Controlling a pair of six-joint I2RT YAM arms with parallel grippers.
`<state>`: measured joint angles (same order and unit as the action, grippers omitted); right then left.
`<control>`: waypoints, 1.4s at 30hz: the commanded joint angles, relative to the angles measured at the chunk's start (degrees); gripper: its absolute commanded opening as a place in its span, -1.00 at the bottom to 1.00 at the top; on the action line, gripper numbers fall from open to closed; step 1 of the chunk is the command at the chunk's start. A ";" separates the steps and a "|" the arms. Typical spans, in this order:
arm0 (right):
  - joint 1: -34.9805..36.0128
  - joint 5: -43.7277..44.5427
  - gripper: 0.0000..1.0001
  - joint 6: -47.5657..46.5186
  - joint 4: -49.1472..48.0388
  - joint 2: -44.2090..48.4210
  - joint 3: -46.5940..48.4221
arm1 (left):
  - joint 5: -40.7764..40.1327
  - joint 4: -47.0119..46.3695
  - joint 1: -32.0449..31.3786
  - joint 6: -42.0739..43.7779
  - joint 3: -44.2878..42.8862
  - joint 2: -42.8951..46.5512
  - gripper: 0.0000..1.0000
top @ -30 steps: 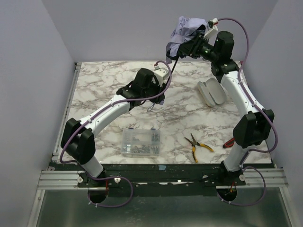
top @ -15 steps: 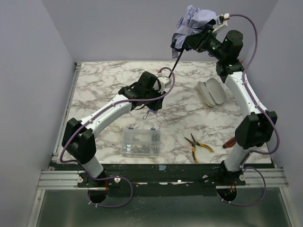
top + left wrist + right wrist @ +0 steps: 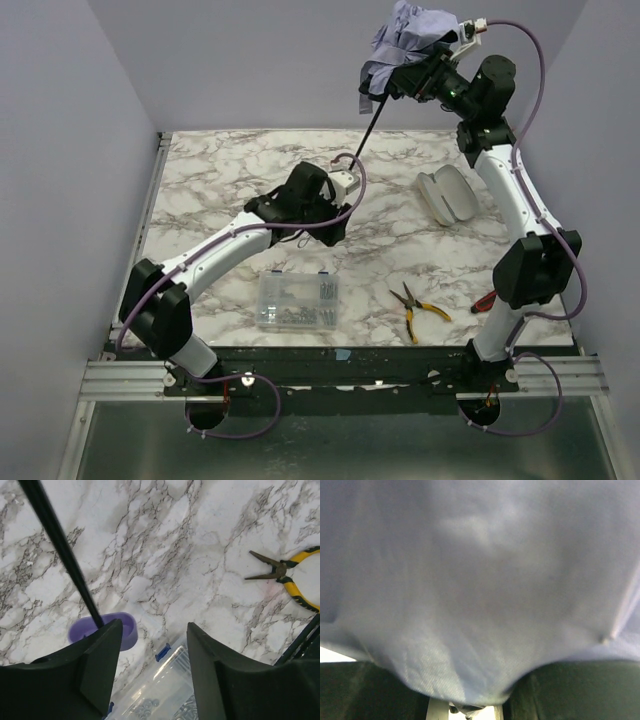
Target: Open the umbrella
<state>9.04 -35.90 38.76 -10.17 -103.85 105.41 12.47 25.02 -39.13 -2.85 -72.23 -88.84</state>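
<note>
The right gripper (image 3: 415,72) clamps the umbrella (image 3: 405,35) by its canopy, high in the air, so the shaft (image 3: 65,555) slants down to the left gripper (image 3: 152,655), whose jaws stand apart beside the lilac handle (image 3: 127,629), holding nothing.

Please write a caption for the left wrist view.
Open left gripper beside the umbrella's thin black shaft; clear plastic screw box in the background.

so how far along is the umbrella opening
Done: the umbrella is off the marble table. In hand: the right hand holds the pale lilac folding umbrella up by its bunched canopy, thin black shaft extended down toward the open left hand. Left: the canopy is not spread yet.
</note>
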 commanded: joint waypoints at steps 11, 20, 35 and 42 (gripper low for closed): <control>-1.04 -6.77 -0.99 5.57 -10.46 8.36 -11.95 | -2.97 7.07 0.46 4.71 -15.92 -3.21 0.27; -1.51 -5.92 -0.99 5.54 -10.05 8.73 -8.02 | -0.11 5.12 0.36 -1.02 0.58 -2.66 0.10; -2.80 -12.10 -0.99 7.16 -12.68 6.55 -12.03 | 2.89 -1.69 0.24 0.29 0.85 7.41 0.67; -1.92 -18.26 -0.99 12.92 -15.45 7.19 -17.53 | 11.93 -6.22 3.89 2.47 -5.12 11.62 0.96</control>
<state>6.76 -49.08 46.81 -19.81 -98.30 88.40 16.25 22.72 -38.00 -3.33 -75.37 -82.54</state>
